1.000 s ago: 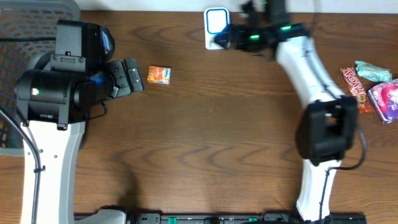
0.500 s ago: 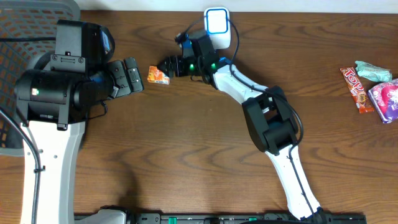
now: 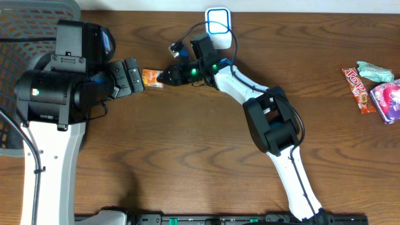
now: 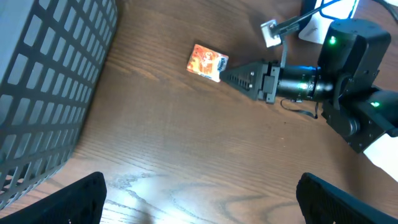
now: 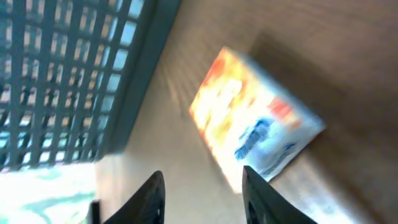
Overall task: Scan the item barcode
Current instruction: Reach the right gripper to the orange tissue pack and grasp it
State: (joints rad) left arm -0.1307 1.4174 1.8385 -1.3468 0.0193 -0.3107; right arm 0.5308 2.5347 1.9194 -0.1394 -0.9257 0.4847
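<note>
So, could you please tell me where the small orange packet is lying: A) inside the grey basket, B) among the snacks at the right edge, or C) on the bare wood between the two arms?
C: the orange packet sits on the wooden table, outside the basket and far from the snacks.

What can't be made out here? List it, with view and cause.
- Barcode on the orange packet: not visible; the right wrist view is blurred, the overhead too small.
- Right end effector: contact with the packet is unclear; it sits right at the packet's edge.
- Pink wrapper: cut off by the overhead's right edge.
- Basket: cut off by the overhead's left edge.
</note>
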